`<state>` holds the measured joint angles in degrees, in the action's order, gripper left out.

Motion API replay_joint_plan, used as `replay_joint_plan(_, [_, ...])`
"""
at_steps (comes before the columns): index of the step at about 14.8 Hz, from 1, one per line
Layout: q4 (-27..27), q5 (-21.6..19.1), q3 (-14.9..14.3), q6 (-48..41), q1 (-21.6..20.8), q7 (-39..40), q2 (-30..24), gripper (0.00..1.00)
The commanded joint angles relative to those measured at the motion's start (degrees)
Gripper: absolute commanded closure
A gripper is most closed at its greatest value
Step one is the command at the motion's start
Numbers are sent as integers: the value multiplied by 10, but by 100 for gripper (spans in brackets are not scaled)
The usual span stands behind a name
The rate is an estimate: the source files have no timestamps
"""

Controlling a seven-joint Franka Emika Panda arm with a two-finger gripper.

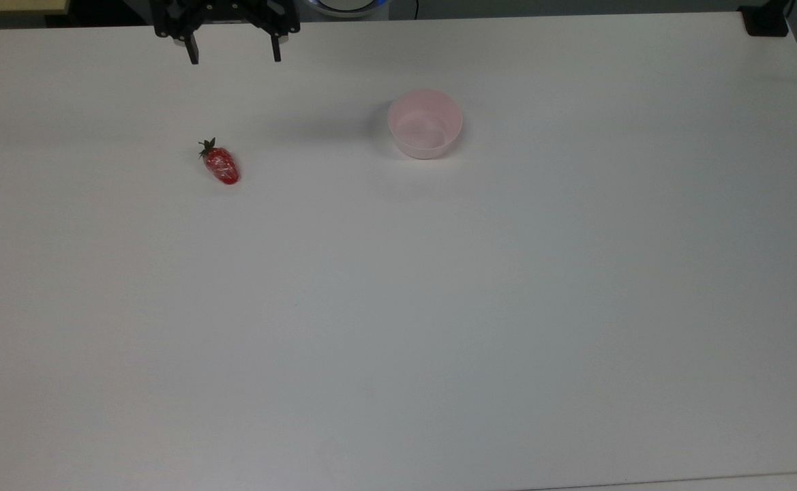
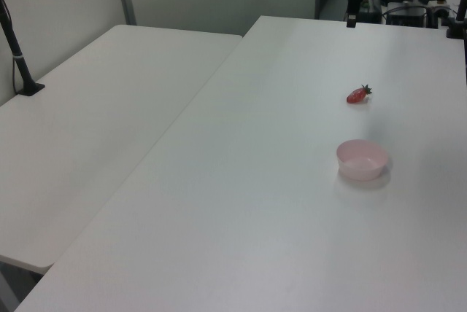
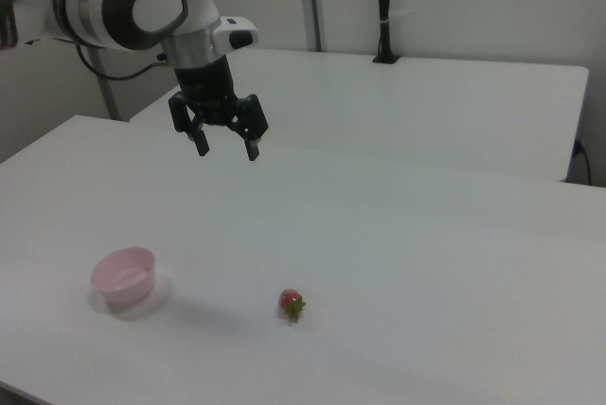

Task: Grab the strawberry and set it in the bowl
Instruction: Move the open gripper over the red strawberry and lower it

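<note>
White table [image 1: 439, 327]. Gripper [image 1: 234, 56] raised at far edge, fingers spread wide, holding nothing. Bowl [image 1: 425, 124] empty, well right of the strawberry in the top view. Strawberry [image 1: 220, 164] lies nearer than fingers, long axis diagonal, leaves far-left.

White table [image 1: 398, 327] w/ strawberry [image 1: 220, 164] & bowl [image 1: 425, 125], well apart.

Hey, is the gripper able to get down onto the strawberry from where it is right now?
Probably yes. The gripper hangs open above the table, and the strawberry lies alone on bare surface, with the bowl well apart from it. Nothing stands between them.
</note>
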<state>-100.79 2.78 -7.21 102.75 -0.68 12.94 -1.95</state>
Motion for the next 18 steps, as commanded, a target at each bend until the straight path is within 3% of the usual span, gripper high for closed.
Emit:
replay_joint_plan(1, [3, -10, -10, -18, 2, 1, -10, 0])
replay_joint_plan(12, [1, -9, -28, -29, 6, 23, 0, 0])
replay_joint_plan(17, [-12, -4, -98, -12, 2, 145, 33, 0])
replay_joint_plan(18, [-29, -1, -115, 25, 0, 188, 41, 0])
